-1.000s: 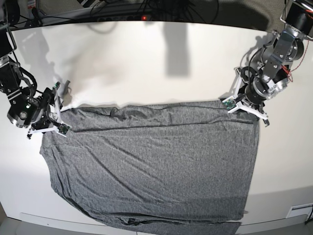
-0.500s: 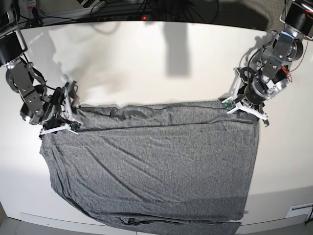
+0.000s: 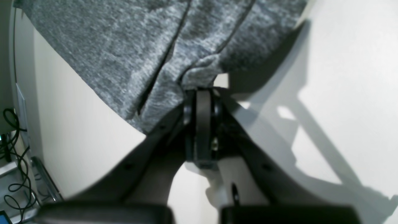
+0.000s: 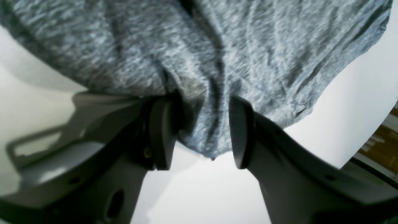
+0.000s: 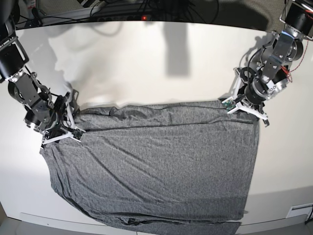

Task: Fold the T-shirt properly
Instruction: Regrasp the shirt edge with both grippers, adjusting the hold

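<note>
The heather-grey T-shirt [image 5: 151, 161] lies spread flat across the white table [image 5: 146, 63], its lower hem reaching the front edge. My left gripper [image 5: 237, 108] is at the shirt's far right corner. In the left wrist view the left gripper [image 3: 200, 93] is shut, with a fold of the T-shirt [image 3: 124, 46] pinched between its pads. My right gripper [image 5: 72, 120] is at the far left corner. In the right wrist view the right gripper [image 4: 199, 133] is open, its fingers [image 4: 160, 137] apart with the edge of the T-shirt [image 4: 217, 56] lying loosely between them.
Dark cables [image 5: 122, 7] run along the table's back edge. More cables [image 3: 12, 155] hang beside the table in the left wrist view. A white fitting [image 5: 298, 211] sits at the front right corner. Bare tabletop lies behind the shirt.
My right arm has swung right and slightly toward the front, bringing its open jaws over the shirt's far left corner. The left arm and the shirt have stayed put.
</note>
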You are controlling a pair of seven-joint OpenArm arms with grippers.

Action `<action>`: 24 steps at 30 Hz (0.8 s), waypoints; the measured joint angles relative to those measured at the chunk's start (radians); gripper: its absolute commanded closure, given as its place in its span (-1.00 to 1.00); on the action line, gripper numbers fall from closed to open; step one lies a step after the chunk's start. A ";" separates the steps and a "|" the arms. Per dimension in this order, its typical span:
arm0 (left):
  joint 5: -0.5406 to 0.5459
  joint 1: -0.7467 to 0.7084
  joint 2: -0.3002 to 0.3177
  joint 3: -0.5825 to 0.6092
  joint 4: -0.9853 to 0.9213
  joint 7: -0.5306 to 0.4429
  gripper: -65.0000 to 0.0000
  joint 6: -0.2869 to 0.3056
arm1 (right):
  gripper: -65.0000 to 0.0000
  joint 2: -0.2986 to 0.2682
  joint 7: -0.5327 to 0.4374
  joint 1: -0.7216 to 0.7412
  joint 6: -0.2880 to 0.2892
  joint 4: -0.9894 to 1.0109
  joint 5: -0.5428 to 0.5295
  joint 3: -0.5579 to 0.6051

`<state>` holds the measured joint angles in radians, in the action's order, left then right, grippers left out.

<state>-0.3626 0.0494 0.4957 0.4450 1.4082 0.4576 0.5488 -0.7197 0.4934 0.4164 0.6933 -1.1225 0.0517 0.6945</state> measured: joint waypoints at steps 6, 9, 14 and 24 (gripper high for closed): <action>0.001 0.000 0.000 0.000 0.001 0.006 1.00 0.000 | 0.57 0.045 0.005 0.012 -0.012 0.045 0.024 -0.001; 0.005 0.003 -0.004 0.000 0.003 0.034 1.00 0.000 | 0.89 0.052 0.004 0.010 -0.012 0.050 0.022 -0.001; 0.008 0.003 -0.006 0.000 0.004 0.044 1.00 -0.001 | 1.00 0.052 0.001 0.010 -0.012 0.050 0.022 -0.001; 0.157 -0.026 0.003 -0.124 0.123 0.102 1.00 -0.018 | 1.00 -0.027 -0.013 0.027 -0.004 0.048 -0.126 0.006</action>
<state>-0.2054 0.0235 0.4984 0.3206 1.5311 0.5598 0.5308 -0.7467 0.4805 0.4435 0.6895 -1.0744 -0.0738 0.7010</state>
